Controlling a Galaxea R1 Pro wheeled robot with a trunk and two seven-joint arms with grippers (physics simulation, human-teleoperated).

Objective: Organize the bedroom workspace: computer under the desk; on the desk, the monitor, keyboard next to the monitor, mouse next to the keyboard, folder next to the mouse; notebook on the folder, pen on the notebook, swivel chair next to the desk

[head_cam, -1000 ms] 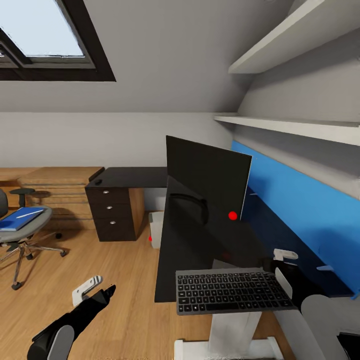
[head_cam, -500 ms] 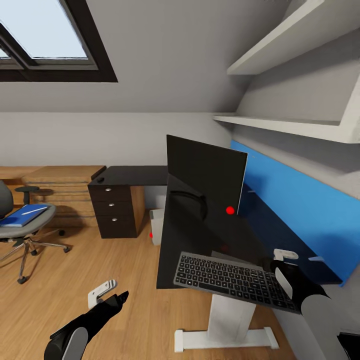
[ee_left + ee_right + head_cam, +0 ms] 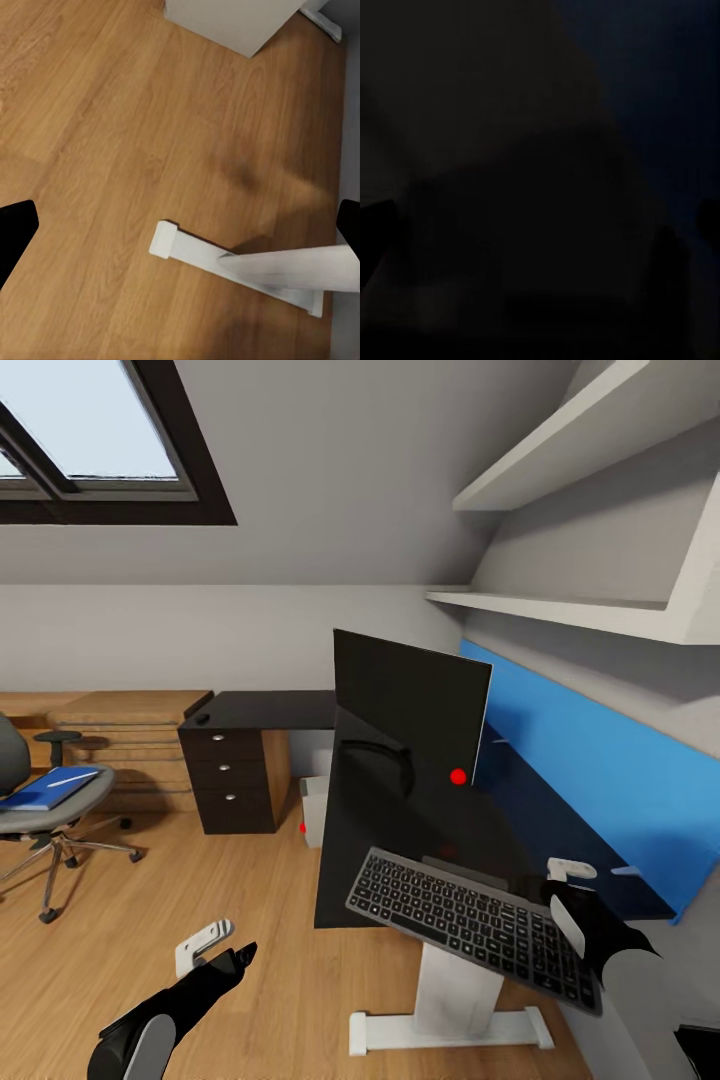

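In the head view, our right gripper (image 3: pixel 560 880) met the keyboard (image 3: pixel 476 926) at its far edge, probably grasping it, because it lay tilted and overhung the counter (image 3: pixel 400 830) before the monitor (image 3: pixel 410 705). The folder (image 3: pixel 45 788) waited on the swivel chair (image 3: pixel 40 815).

In the left wrist view, our left jaws stood released over the floor (image 3: pixel 112 150).

The right wrist view was dark.

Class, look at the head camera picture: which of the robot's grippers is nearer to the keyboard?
Right. The right gripper sits at the keyboard's far right end, over the desk. The left gripper hangs over the floor, well clear of it.
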